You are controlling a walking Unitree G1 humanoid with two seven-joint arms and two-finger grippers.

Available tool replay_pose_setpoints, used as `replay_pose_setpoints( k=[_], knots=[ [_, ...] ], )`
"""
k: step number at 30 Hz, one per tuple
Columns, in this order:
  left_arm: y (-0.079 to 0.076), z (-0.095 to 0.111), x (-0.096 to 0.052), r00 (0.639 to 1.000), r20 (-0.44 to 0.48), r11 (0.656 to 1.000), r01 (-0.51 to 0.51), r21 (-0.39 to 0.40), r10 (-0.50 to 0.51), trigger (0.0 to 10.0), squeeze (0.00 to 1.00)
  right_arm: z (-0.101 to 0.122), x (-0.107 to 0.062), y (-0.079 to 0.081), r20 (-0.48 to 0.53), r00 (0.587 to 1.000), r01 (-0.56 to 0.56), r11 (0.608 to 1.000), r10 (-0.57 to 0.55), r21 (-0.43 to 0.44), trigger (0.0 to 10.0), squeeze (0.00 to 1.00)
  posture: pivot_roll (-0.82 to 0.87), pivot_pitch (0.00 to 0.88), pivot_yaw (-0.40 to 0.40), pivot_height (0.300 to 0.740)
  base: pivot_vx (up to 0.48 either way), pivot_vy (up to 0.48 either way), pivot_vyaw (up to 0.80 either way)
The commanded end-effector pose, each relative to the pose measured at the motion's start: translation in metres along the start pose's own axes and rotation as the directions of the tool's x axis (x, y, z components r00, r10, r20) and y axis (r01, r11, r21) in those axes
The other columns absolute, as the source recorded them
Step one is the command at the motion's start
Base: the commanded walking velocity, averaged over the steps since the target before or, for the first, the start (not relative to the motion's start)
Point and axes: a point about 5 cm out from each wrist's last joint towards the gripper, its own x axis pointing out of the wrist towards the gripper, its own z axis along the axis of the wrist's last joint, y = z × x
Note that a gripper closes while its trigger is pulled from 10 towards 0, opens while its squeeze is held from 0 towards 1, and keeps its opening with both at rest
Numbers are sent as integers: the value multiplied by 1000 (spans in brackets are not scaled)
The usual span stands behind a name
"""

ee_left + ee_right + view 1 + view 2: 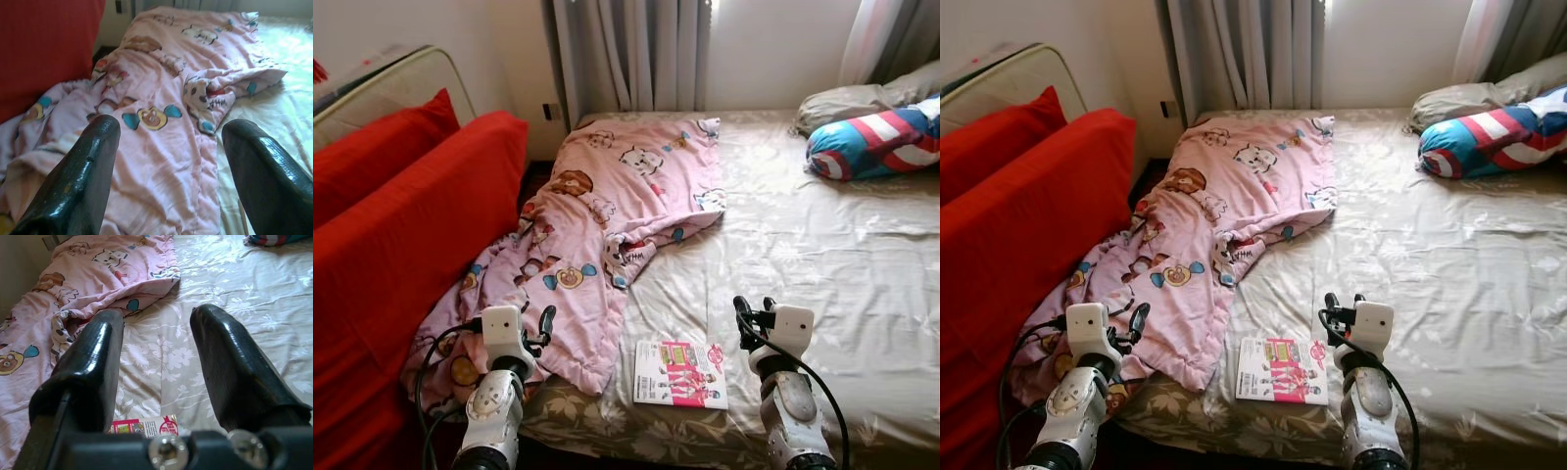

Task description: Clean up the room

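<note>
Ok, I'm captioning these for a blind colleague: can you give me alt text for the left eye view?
A bed with a beige floral sheet holds a crumpled pink cartoon blanket along its left side and a magazine near the front edge. The robot's left tool hovers over the blanket, the right tool beside the magazine. Red cushions stand left; striped pillow far right.

Both silver arms reach forward side by side, well apart. The left gripper [544, 323] holds its jaws spread and empty. The right gripper [752, 311] does likewise.
</note>
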Motion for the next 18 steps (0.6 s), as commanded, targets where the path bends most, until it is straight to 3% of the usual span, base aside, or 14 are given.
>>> replay_pose_setpoints(
  k=[1, 18],
  knots=[
    [2, 9, 1, 999, 50, 1000, 1, 7, -1, 10000, 0, 3, -1, 2, 29, 1000, 1, 1000, -1, -13, 10000, 0, -227, 24, 68, 740, 0, 0, 0],
    [9, 26, 4, 994, 107, 1000, 27, 11, -28, 10000, 0, 18, -5, 10, 111, 994, -4, 1000, 6, -18, 10000, 0, -229, 68, 92, 740, 0, 0, 0]
  ],
)
